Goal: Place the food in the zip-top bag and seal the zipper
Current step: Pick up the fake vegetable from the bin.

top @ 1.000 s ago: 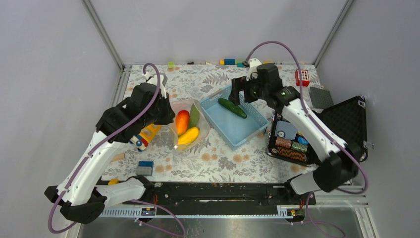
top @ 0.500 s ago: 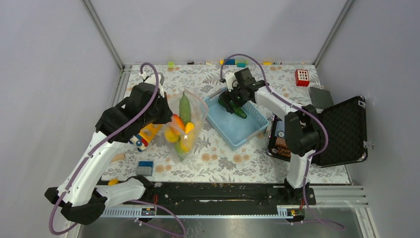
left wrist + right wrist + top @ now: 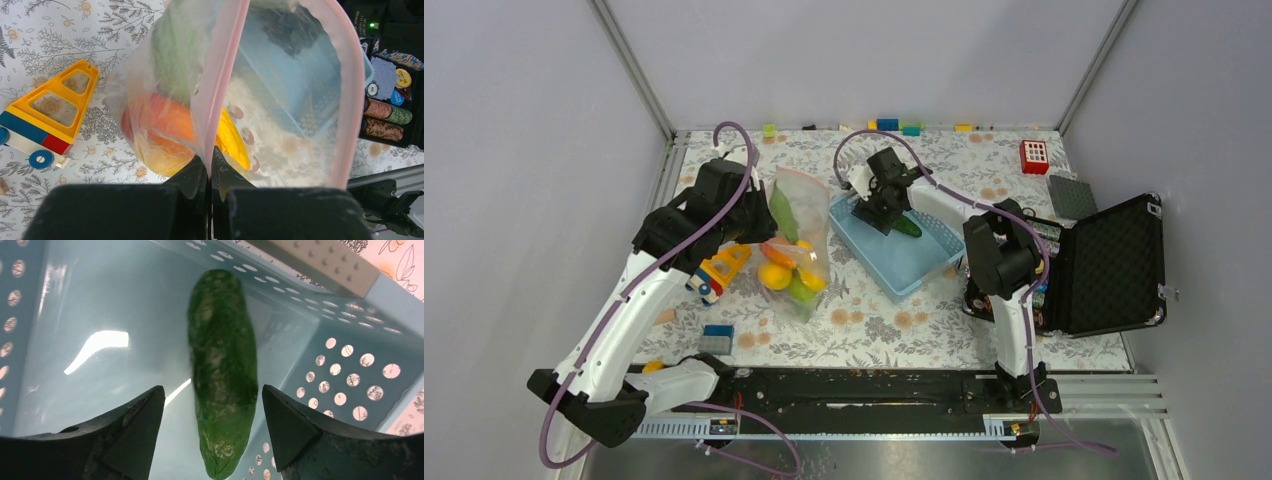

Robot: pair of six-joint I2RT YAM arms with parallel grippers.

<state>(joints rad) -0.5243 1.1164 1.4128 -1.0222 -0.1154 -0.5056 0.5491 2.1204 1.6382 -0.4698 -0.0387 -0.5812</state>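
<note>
Since half a second ago, your right gripper (image 3: 212, 390) has slid leftward and lower into the light blue mesh basket (image 3: 924, 262). Your left arm has carried the zip-top bag (image 3: 807, 215) a little toward the far edge.

Starting at your left, a yellow toy vehicle (image 3: 717, 270) with blue wheels lies on the floral table cover (image 3: 874, 320), just beside the bag.

Next comes your left gripper (image 3: 209, 162). Its fingers are pressed together on the zipper (image 3: 218, 85), pinching one side of the pale pink strip. The strip's other side bows well away, so the bag's mouth stands wide open. The bag hangs from that grip with its mouth toward the far edge and its lower end near the table cover.

Inside the bag you have a long green pod (image 3: 781, 212) up near the mouth. Below it, bunched together, are a red-orange fruit (image 3: 160, 117), a yellow lemon (image 3: 774, 276) and a green fruit (image 3: 799, 291).

To the right of the bag, the cucumber (image 3: 222, 370) lies on the floor of the basket, close to a perforated wall. Your right gripper is spread, with one fingertip on each side of the cucumber and the cucumber between them. One tip stands clear of it. The other is just beside it, and you cannot tell from the wrist view whether that one touches.

Farthest right, a black case (image 3: 1114, 260) sits open, with stacks of chips (image 3: 382, 127) in its near half.
</note>
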